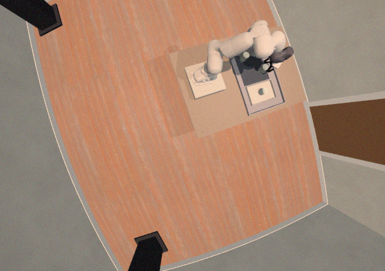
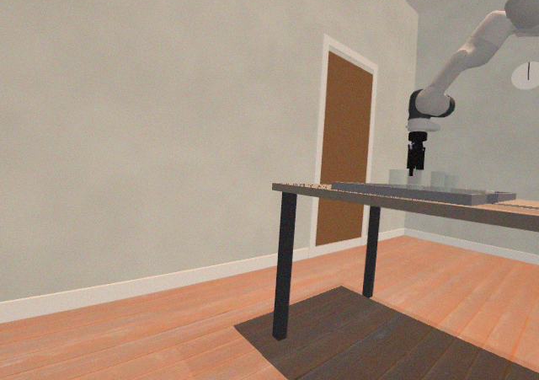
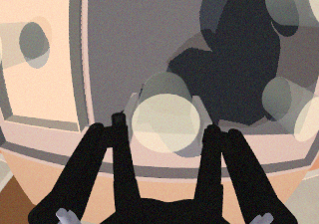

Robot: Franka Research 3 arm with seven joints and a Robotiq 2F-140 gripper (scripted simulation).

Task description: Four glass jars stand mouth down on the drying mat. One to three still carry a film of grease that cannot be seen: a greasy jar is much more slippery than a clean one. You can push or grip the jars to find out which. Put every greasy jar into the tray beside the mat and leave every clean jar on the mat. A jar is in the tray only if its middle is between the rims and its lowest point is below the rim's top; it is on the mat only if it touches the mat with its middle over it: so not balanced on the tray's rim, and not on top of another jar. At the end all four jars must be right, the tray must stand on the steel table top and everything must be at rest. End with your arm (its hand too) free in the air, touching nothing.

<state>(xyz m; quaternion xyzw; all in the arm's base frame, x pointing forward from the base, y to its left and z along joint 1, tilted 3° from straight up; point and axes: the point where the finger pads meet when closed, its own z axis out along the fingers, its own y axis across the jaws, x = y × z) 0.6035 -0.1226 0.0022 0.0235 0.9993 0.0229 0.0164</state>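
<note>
Tan tabletop [image 1: 217, 116] [image 2: 456, 212] [image 3: 164, 188] carries the matte charcoal mat [image 1: 256, 80] [image 3: 125, 35] and, beside it, the cream rectangular tray [image 1: 252, 98] [image 3: 45, 95] bearing one jar [image 1: 263, 91] [image 3: 34, 42]. Round, translucent, the gripped jar [image 1: 264, 67] [image 2: 417, 178] [image 3: 165, 121] sits upright at the mat's edge, directly between the end effector's [image 1: 267, 65] [image 2: 411, 173] [image 3: 165, 126] pinching fingers.

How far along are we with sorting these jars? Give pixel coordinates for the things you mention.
One jar [image 1: 263, 91] [image 3: 33, 41] already stands inside the tray [image 3: 75, 45]. The gripper [image 1: 269, 65] [image 2: 411, 173] [image 3: 164, 104] is shut on a second, over the drying mat [image 1: 256, 79] [image 3: 130, 30]. Two more remain on the mat. Testing seems left, but grease is invisible, so I can't tell how many need moving.
</note>
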